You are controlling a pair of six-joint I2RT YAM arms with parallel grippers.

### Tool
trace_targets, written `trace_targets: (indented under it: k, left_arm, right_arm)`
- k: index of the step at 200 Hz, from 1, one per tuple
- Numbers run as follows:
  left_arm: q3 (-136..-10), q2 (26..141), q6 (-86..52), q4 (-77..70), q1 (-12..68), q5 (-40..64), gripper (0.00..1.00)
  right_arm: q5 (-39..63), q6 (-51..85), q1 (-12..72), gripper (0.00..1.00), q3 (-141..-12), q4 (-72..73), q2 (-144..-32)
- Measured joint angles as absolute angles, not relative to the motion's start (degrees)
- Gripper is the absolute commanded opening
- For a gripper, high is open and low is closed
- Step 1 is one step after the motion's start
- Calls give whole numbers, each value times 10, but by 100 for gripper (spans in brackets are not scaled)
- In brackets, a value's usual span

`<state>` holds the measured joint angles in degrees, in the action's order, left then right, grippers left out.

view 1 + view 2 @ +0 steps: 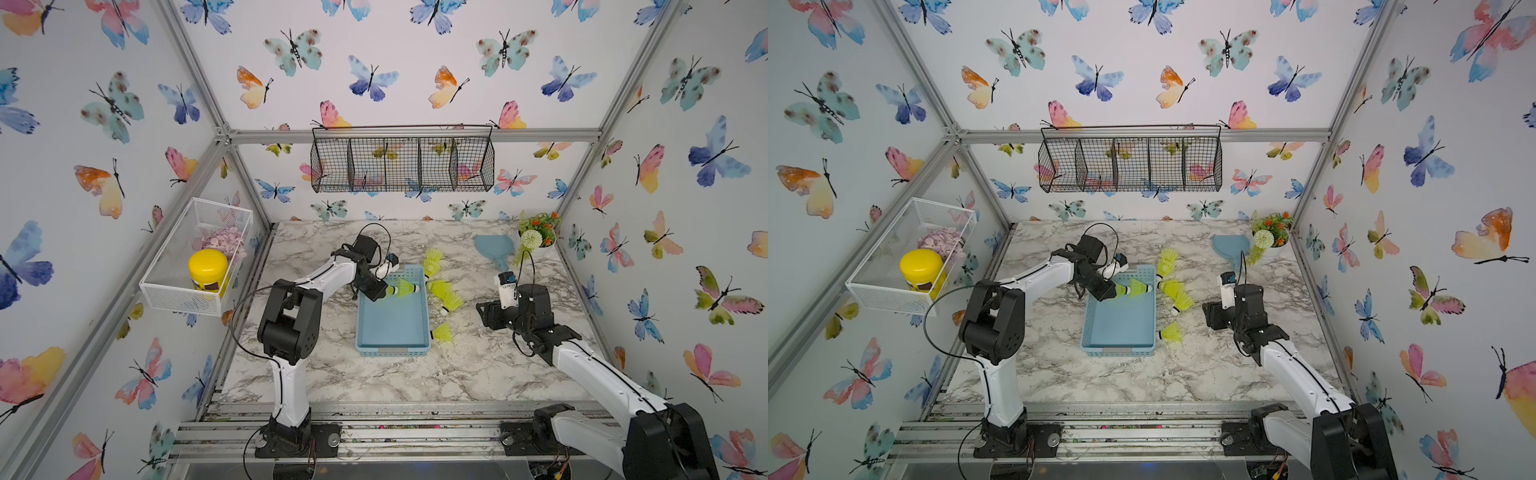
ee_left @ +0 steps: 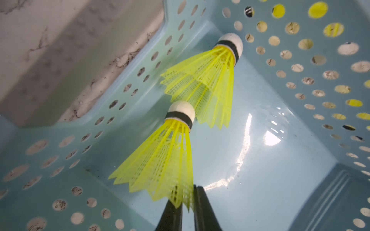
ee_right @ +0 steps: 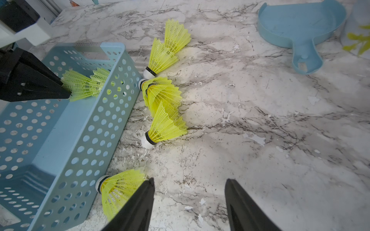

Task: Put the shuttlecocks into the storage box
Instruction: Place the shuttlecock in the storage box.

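One scoop [image 1: 494, 247]: blue plastic, 2 o'clock of the storage box [image 1: 394, 328], well apart.
Right gripper [image 3: 189, 179]: jaws wide, empty, at box's 3 o'clock.
Left gripper [image 2: 186, 195]: jaws narrow, a yellow skirt's rim between them; grip unclear.
Shuttlecocks inside [image 2: 206, 80]: two in line at box's 12 o'clock end.
Loose shuttlecocks [image 3: 163, 128]: on marble table [image 1: 478, 370], 1 to 4 o'clock of box.
Look: neon-yellow mesh skirts, white caps, black bands; box walls hole-punched.

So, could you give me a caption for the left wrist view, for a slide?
The left gripper pinches the skirt of one shuttlecock inside the box, a second shuttlecock just beyond it.
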<state>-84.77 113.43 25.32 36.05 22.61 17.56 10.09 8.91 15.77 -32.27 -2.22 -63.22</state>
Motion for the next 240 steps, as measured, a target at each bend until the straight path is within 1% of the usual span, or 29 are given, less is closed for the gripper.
trace_targets:
  k: [20,36,94,147,162,184,211,240]
  left_arm:
    - [-853,1137,250,358,226,165,24]
    - [-857,1143,246,349,226,154,29]
    - [-857,1151,233,332,226,103,32]
    - [-856,1145,228,324,230,79,39]
    - [-853,1135,226,323,231,72,41]
    - [-846,1114,222,322,232,65,47]
    - [-840,1076,216,323,233,59,48]
    - [-824,1023,207,324,234,47,49]
  right_arm:
    - [101,89,158,63,-323,-23,-632]
    - [101,89,158,63,-323,-24,-632]
    - [101,89,158,63,-323,-25,-632]
    - [102,90,158,63,-323,-26,-632]
    - [101,92,158,64,-323,-27,-632]
    - [101,98,158,64,-323,-31,-633]
    - [109,109,158,64,-323,-42,-639]
    - [147,109,158,63,-323,-52,-649]
